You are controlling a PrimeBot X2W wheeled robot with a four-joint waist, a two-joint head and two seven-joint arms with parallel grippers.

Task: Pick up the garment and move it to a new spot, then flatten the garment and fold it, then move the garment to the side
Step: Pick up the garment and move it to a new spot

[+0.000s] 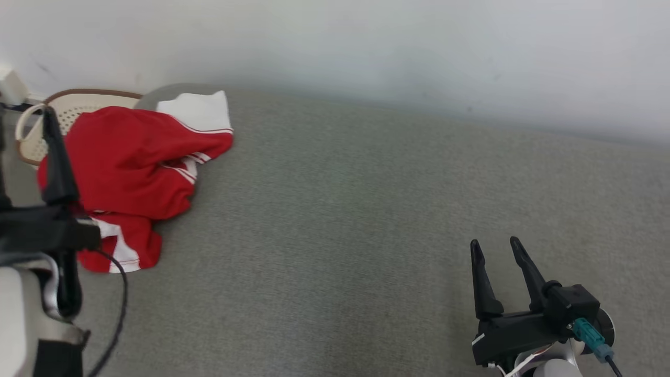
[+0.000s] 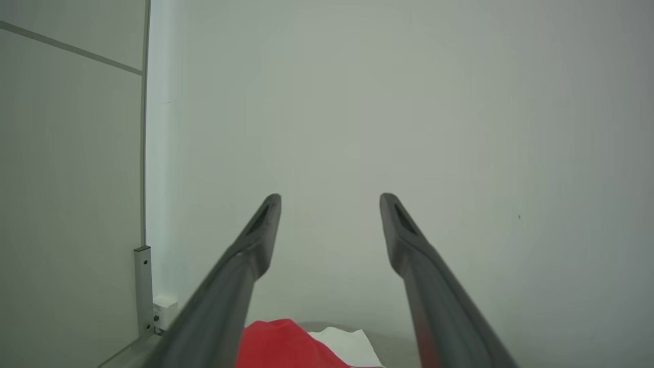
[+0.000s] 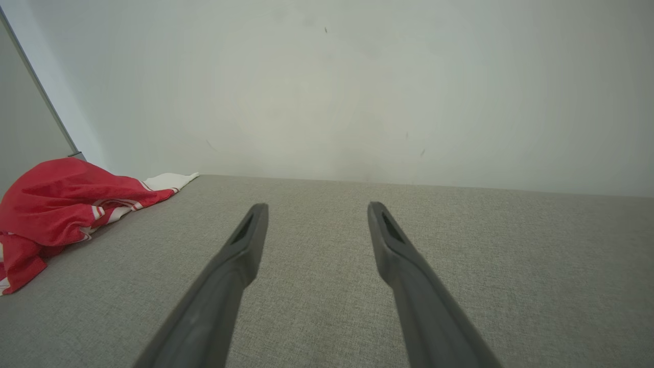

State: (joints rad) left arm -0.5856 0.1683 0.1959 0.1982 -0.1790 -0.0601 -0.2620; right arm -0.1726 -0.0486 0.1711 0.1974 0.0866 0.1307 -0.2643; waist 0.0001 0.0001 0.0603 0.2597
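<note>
The garment [image 1: 131, 162] lies crumpled at the far left of the grey fabric surface [image 1: 366, 235]. It is a red heap with white panels and red-and-white striped trim, and no numerals show. A red-and-white piece [image 1: 123, 251] sticks out at the heap's near end; I cannot tell whether it belongs to the same garment. My left gripper [image 1: 25, 118] stands open at the heap's left edge. In the left wrist view this gripper [image 2: 331, 202] faces the wall, with the garment [image 2: 276, 342] low between its fingers. My right gripper [image 1: 495, 242] is open and empty at the lower right, far from the garment [image 3: 61, 199].
A cream basket with a brown rim [image 1: 31, 131] sits behind the heap at the far left, partly covered by it. A pale wall [image 1: 366, 47] runs along the back of the surface. Open grey fabric spreads between the heap and the right gripper [image 3: 318, 207].
</note>
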